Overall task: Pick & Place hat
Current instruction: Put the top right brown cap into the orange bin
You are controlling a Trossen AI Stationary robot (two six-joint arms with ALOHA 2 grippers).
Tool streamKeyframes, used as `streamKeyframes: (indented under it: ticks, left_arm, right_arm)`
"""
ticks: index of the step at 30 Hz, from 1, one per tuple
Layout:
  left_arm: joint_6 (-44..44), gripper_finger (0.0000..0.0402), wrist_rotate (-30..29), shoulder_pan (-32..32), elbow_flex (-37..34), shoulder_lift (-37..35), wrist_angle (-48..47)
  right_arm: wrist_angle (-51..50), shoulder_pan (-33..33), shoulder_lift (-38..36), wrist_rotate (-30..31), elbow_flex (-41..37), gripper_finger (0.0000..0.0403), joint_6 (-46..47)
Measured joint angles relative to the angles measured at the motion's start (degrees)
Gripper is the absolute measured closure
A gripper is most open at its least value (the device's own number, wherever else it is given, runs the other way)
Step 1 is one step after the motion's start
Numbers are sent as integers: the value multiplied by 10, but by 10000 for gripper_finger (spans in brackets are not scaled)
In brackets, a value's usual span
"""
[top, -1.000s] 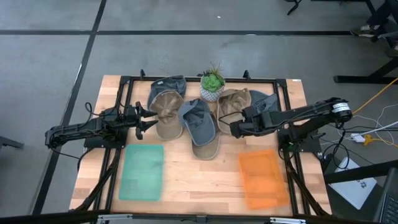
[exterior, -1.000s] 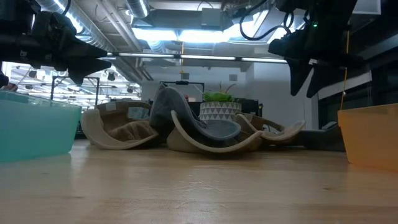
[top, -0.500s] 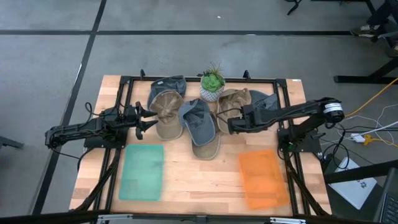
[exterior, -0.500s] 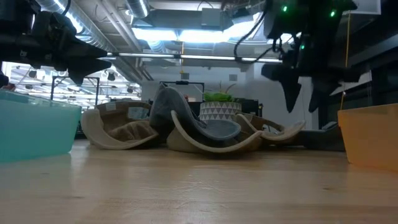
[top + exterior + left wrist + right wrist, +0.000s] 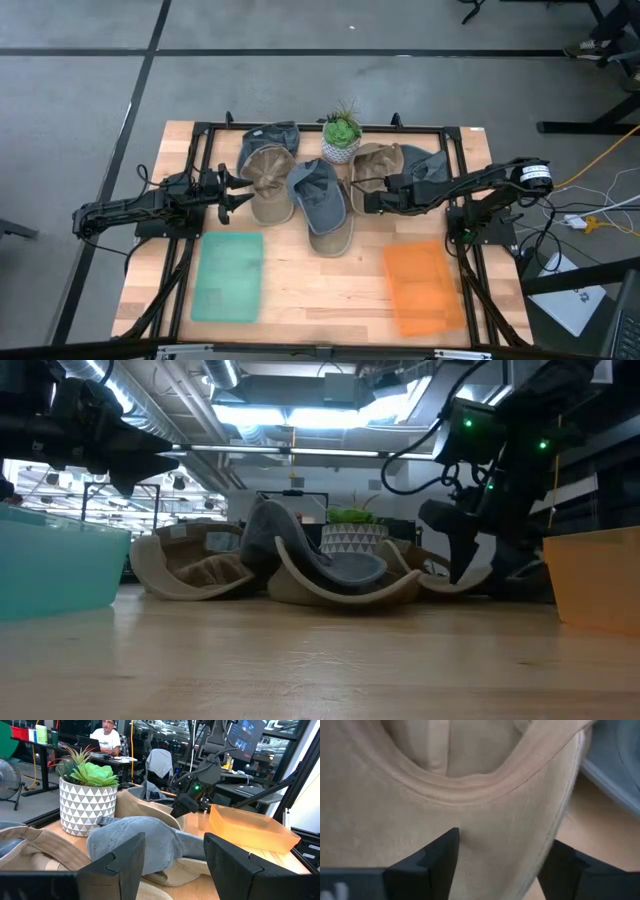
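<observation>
Several caps lie in a row at the table's far middle. On the right is a tan cap (image 5: pixel 372 165), upside down, with its hollow facing up (image 5: pixel 485 795). A grey cap lies on a tan cap in the middle. A tan cap (image 5: pixel 268 172) lies on a grey cap on the left. My right gripper (image 5: pixel 358 197) is open and low over the right tan cap's brim side (image 5: pixel 462 565). My left gripper (image 5: pixel 243 197) is open and waits left of the caps, raised above the table (image 5: pixel 172 865). My right gripper's open fingers (image 5: pixel 437 857) stand on either side of the tan cap's brim (image 5: pixel 500 835), just below the sweatband seam, coming slanting down from the table's right. I cannot tell whether they touch the cloth.
A potted plant (image 5: pixel 341 135) in a patterned white pot stands behind the caps. A teal bin (image 5: pixel 228 275) sits near left and an orange bin (image 5: pixel 422 285) near right. Bare wood lies between the bins (image 5: pixel 320 290). A man sits at a desk beyond the table in the left wrist view.
My right gripper has moved toward the table's left and come down onto the right tan cap's near side, staying open. The caps have not moved.
</observation>
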Motion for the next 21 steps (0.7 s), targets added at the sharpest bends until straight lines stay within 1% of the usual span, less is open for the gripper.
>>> streamKeyframes:
  ticks: [3,10,12,14,18,21]
  left_arm:
    - [0,203,0,0,0,0,0]
    - [0,203,0,0,0,0,0]
    - [0,203,0,0,0,0,0]
    - [0,203,0,0,0,0,0]
    - [0,203,0,0,0,0,0]
    - [0,203,0,0,0,0,0]
  right_arm:
    - [9,0,0,13,-1,226,-21]
    - [18,0,-1,32,0,357,-58]
    - [26,0,-2,37,1,384,-74]
    - [28,0,-7,38,2,388,-91]
    - [14,1,-33,37,0,374,-120]
    - [-3,5,-64,37,6,383,-149]
